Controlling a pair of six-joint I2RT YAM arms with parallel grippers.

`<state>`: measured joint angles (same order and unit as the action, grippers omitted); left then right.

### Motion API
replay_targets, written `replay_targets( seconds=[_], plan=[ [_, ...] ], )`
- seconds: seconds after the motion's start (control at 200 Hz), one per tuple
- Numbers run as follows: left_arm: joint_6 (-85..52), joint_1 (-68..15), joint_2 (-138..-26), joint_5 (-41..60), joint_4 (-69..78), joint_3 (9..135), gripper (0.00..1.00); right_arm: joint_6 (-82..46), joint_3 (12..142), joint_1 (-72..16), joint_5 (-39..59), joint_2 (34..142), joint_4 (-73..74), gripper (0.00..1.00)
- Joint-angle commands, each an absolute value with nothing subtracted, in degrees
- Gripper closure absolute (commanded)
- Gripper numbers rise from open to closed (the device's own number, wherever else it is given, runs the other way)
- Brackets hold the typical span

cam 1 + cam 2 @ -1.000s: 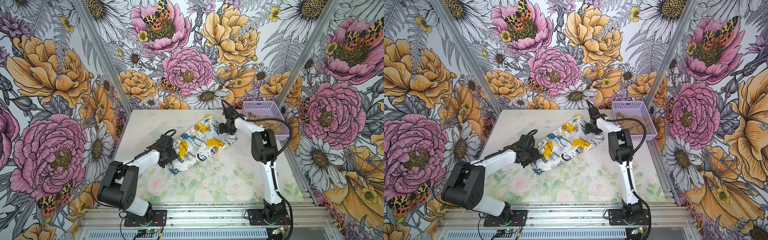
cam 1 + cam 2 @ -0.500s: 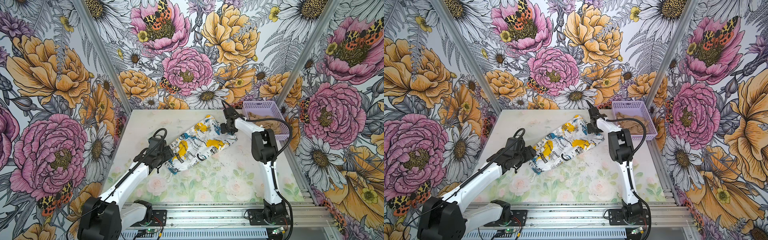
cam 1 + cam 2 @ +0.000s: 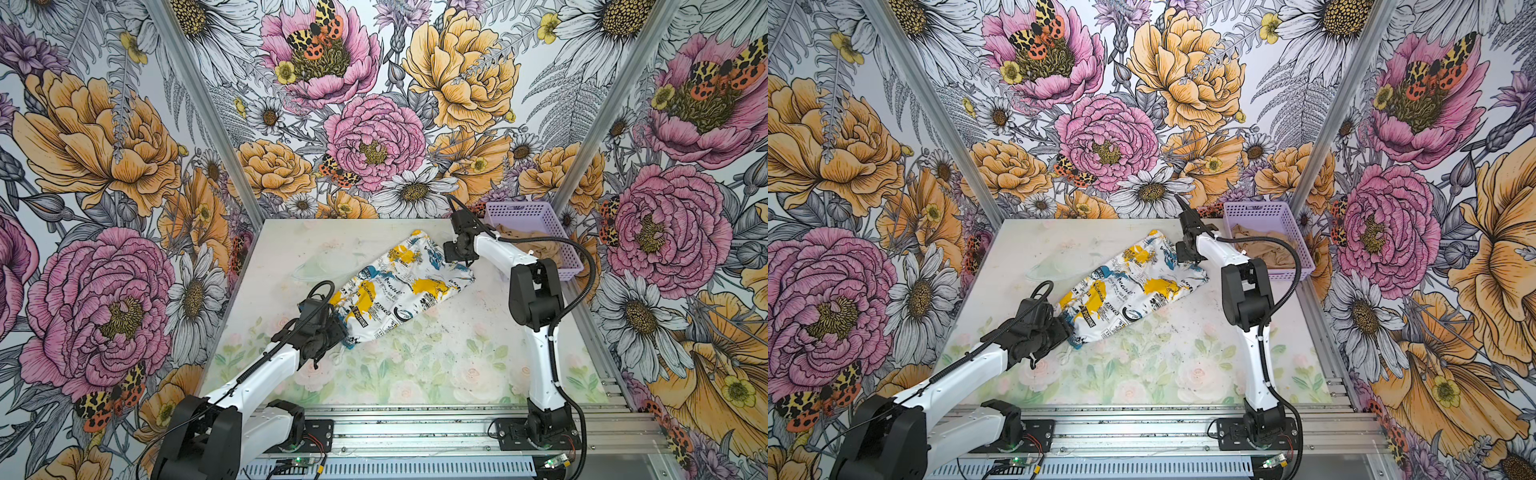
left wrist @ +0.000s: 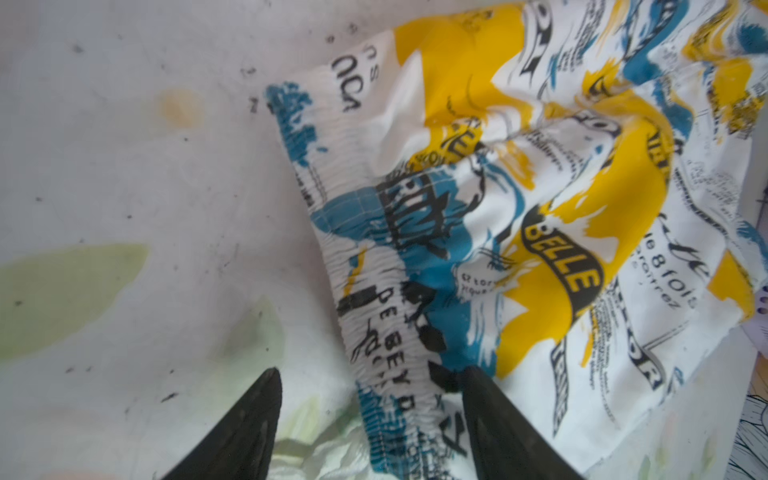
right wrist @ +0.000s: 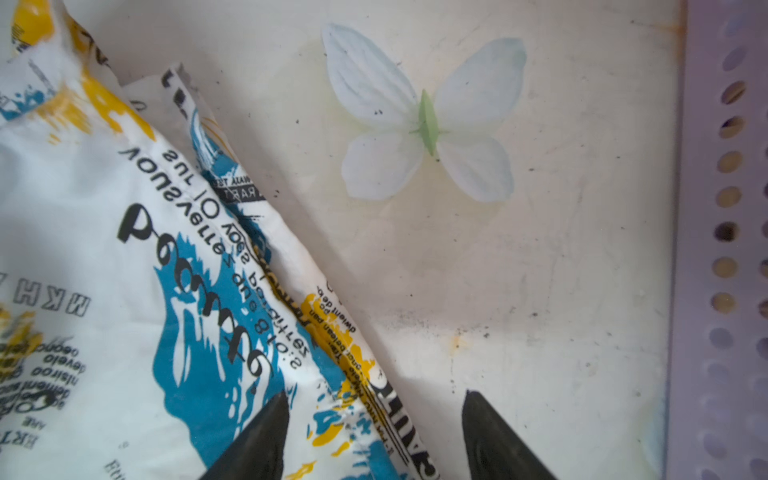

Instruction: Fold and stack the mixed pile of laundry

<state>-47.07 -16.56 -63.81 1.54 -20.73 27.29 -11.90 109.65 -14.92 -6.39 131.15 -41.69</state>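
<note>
We see walls of floral wallpaper (image 3: pixel 374 137) closing in on three sides of a pale table (image 3: pixel 415 374) printed with faint roses. Near its middle lies the white garment (image 3: pixel 399 286) with blue and yellow patches and black lettering. It is flattened into a long slant from near left to far right.

The left tool (image 4: pixel 370 372) sits at the near-left end. In the left wrist view its fingers (image 4: pixel 249 424) stand apart astride the gathered elastic band (image 4: pixel 374 332), one over bare table, one over cloth. The right tool (image 5: pixel 374 395) is at the far-right edge, likewise released. One of its fingers is above the print, the other above bare table, and the folded hem (image 5: pixel 332 332) runs between them.

We cannot tell whether any finger presses on the fabric, and in both top views the wrists cover the fingertips.

The tan-beige garment (image 3: pixel 1268 257) lies crumpled in the lavender basket (image 3: pixel 1254 204) at the far right corner. It is partly behind the right arm (image 3: pixel 494 249) and apart from the printed one. The basket wall shows near the right tool.
</note>
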Motion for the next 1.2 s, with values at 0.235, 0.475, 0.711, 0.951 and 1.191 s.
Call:
replay_targets(
  seconds=[0.235, 0.475, 0.711, 0.951, 1.191],
  plan=[
    [-41.47, -14.14, -75.61, 6.56, -11.98, 30.9, 0.3, -11.86, 109.12, -14.76, -6.37, 128.32, -41.79, 0.32],
    [-38.09, -15.91, -82.07, 6.14, -17.12, 36.36, 0.34, -11.66, 108.54, -14.76, -6.36, 127.67, -41.84, 0.32],
    [-34.52, -16.83, -89.25, 4.92, -24.02, 41.4, 0.48, -11.7, 107.62, -14.76, -5.91, 126.72, -41.84, 0.32],
    [-32.86, -20.0, -97.17, 1.58, -31.16, 48.95, 0.49, -11.87, 105.97, -14.71, -5.45, 124.61, -41.84, 0.31],
    [-32.16, -21.03, -106.19, 1.64, -34.0, 52.44, 0.62, -12.3, 104.12, -14.77, -4.34, 122.87, -41.75, 0.31]
  ],
)
